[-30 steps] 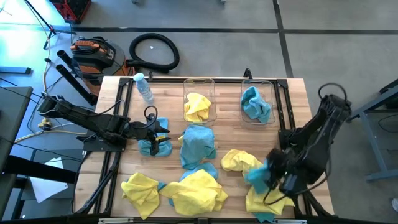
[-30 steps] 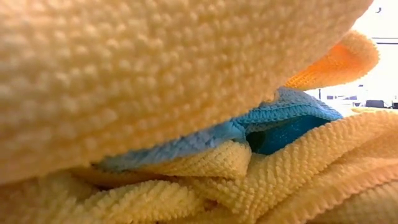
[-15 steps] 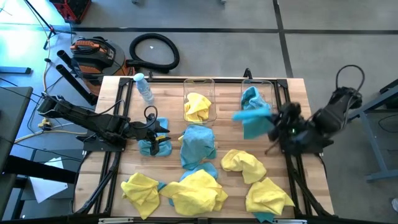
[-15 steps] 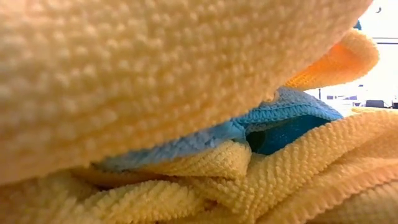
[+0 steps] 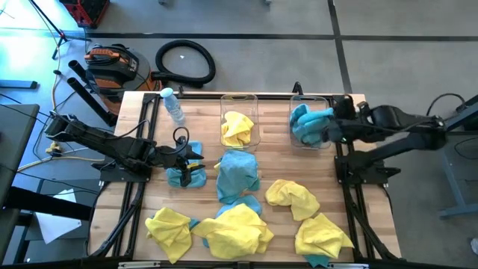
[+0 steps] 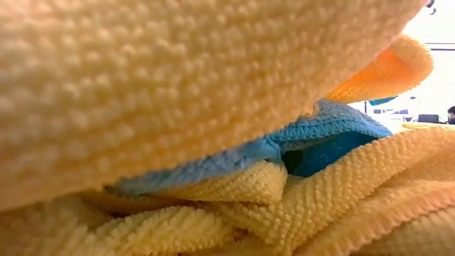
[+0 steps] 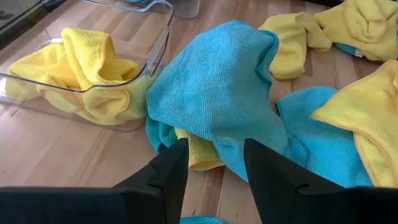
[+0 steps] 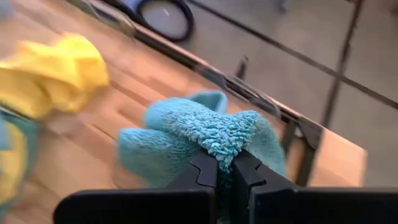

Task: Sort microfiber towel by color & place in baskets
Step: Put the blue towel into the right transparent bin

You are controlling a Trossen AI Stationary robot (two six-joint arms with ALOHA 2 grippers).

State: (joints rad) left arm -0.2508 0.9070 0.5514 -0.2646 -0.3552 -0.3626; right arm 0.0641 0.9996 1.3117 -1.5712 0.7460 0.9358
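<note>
- Right pincer (image 5: pixel 334 125), upper right of the high view: clamped on a teal towel (image 5: pixel 314 123); it has swung up from the lower right and now holds the cloth over the right basket (image 5: pixel 327 101), so release seems next
- Left pincer (image 5: pixel 196 166), centre left: jaws apart, unchanged beside a teal cloth (image 5: pixel 186 175)
- Left basket (image 5: pixel 239 99): holds a yellow towel (image 5: pixel 237 128); several cloths remain on the surface (image 5: pixel 202 119)

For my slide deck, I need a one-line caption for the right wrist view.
Right gripper shut on a teal towel, carrying it above the wooden table.
</note>
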